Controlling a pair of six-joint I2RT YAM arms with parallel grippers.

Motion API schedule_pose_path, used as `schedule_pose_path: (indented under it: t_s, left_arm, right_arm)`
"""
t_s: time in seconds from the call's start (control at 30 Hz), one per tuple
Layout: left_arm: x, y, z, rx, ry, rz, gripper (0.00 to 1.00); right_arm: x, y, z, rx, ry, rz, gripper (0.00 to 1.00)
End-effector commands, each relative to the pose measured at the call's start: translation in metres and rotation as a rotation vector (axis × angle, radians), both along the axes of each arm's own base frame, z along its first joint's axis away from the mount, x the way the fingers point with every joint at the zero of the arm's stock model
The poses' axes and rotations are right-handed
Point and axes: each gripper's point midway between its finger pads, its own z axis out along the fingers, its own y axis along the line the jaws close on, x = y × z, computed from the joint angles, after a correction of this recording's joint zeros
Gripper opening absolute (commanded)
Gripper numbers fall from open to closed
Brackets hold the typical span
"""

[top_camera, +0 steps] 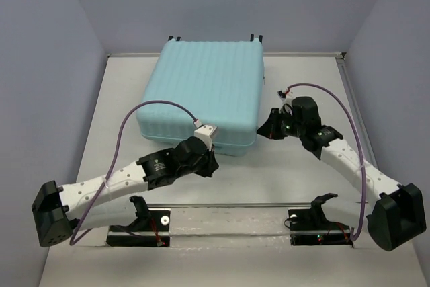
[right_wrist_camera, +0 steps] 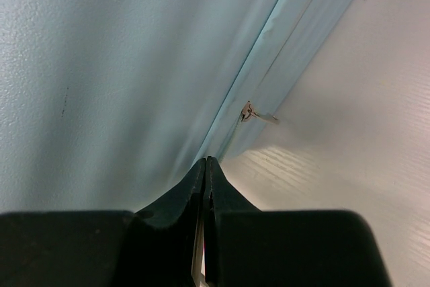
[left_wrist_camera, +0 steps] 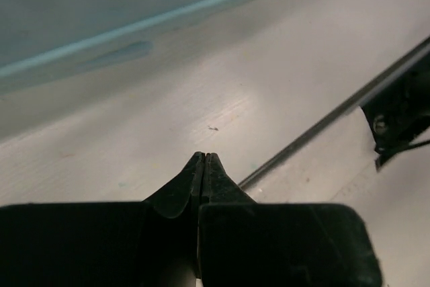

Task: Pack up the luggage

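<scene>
Luggage (top_camera: 201,89), closed, near table's (top_camera: 269,179) far edge; left gripper (left_wrist_camera: 205,159) and right gripper (right_wrist_camera: 205,161) jaws together, empty. Risk: pinched tips may skid off, shoving it.

Clad in white shells dotted with small dark screws, jointed in black: left arm (top_camera: 127,176), right arm (top_camera: 349,159). Capped at the far end from the fingers by blocky black elbow housings (top_camera: 50,214). Trailed by purple cables (top_camera: 158,104) looping back from behind the fingers. Small pale block (top_camera: 207,130) mounted just behind the left fingers (left_wrist_camera: 178,193). Black, matte, wedge-tapered, like the right fingers (right_wrist_camera: 178,193).
</scene>
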Motion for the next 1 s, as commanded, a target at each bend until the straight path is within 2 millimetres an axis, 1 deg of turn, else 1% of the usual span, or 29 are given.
schedule_pose_path:
  t_s: [0.0, 0.03, 0.07, 0.1, 0.13, 0.17, 0.2, 0.23, 0.27, 0.37, 0.43, 0.47, 0.5, 0.53, 0.57, 0.6, 0.67, 0.73, 0.77, 0.83, 0.87, 0.9, 0.97]
  left_arm:
    - [0.054, 0.006, 0.005, 0.004, -0.101, 0.154, 0.06]
    - [0.062, 0.009, 0.003, 0.020, -0.108, 0.176, 0.06]
    - [0.073, 0.015, -0.003, 0.055, -0.121, 0.223, 0.06]
    - [0.081, 0.015, 0.001, 0.052, -0.139, 0.243, 0.06]
    - [0.088, 0.018, 0.004, 0.053, -0.152, 0.270, 0.06]
    - [0.098, 0.026, 0.007, 0.062, -0.174, 0.321, 0.06]
    - [0.104, 0.030, 0.012, 0.056, -0.187, 0.341, 0.06]
    - [0.109, 0.034, 0.015, 0.052, -0.196, 0.369, 0.06]
    - [0.117, 0.044, 0.022, 0.043, -0.217, 0.416, 0.06]
    - [0.128, 0.060, 0.033, 0.022, -0.242, 0.489, 0.06]
    - [0.130, 0.068, 0.037, 0.007, -0.247, 0.523, 0.06]
    - [0.132, 0.071, 0.037, 0.002, -0.244, 0.542, 0.06]
    - [0.132, 0.073, 0.037, 0.001, -0.244, 0.553, 0.06]
    - [0.132, 0.074, 0.040, -0.007, -0.246, 0.552, 0.06]
    - [0.131, 0.073, 0.041, -0.013, -0.245, 0.541, 0.06]
    - [0.129, 0.070, 0.042, -0.021, -0.242, 0.525, 0.06]
    - [0.123, 0.062, 0.044, -0.057, -0.224, 0.474, 0.06]
    - [0.115, 0.058, 0.039, -0.070, -0.200, 0.438, 0.06]
    - [0.111, 0.058, 0.033, -0.066, -0.185, 0.422, 0.06]
    - [0.104, 0.054, 0.027, -0.073, -0.164, 0.387, 0.06]
    - [0.098, 0.048, 0.025, -0.087, -0.148, 0.348, 0.06]
    - [0.095, 0.047, 0.019, -0.083, -0.138, 0.335, 0.06]
    - [0.088, 0.039, 0.016, -0.096, -0.123, 0.288, 0.06]
  right_arm:
    - [0.024, 0.008, 0.029, 0.043, -0.219, -0.011, 0.07]
    - [0.023, 0.006, 0.021, 0.030, -0.215, -0.007, 0.07]
    - [0.026, 0.005, 0.020, 0.021, -0.251, -0.010, 0.07]
    - [0.030, 0.000, 0.012, 0.009, -0.273, -0.041, 0.07]
    - [0.031, -0.001, 0.009, 0.007, -0.285, -0.047, 0.07]
    - [0.032, -0.002, 0.008, -0.003, -0.315, -0.039, 0.07]
    - [0.033, -0.003, 0.007, -0.006, -0.342, -0.042, 0.07]
    - [0.039, -0.011, 0.003, -0.017, -0.365, -0.083, 0.07]
    - [0.044, -0.017, 0.001, -0.023, -0.377, -0.105, 0.07]
    - [0.052, -0.022, -0.008, -0.037, -0.416, -0.096, 0.16]
    - [0.052, -0.017, -0.017, -0.058, -0.433, -0.037, 0.23]
    - [0.050, -0.015, -0.018, -0.059, -0.441, -0.014, 0.26]
    - [0.048, -0.013, -0.020, -0.059, -0.450, 0.010, 0.30]
    - [0.045, -0.008, -0.011, -0.045, -0.504, 0.055, 0.37]
    - [0.040, -0.007, -0.015, -0.042, -0.513, 0.077, 0.41]
    - [0.036, -0.002, -0.010, -0.024, -0.536, 0.114, 0.46]
    - [0.035, 0.003, -0.009, -0.018, -0.545, 0.159, 0.47]
    - [0.037, 0.004, -0.012, -0.025, -0.543, 0.182, 0.47]
    - [0.040, 0.004, -0.016, -0.035, -0.534, 0.181, 0.47]
    - [0.044, 0.003, -0.019, -0.050, -0.539, 0.180, 0.47]
    - [0.044, 0.004, -0.021, -0.056, -0.546, 0.191, 0.47]
    - [0.046, 0.005, -0.023, -0.062, -0.543, 0.198, 0.47]
    - [0.049, 0.007, -0.021, -0.072, -0.575, 0.217, 0.44]
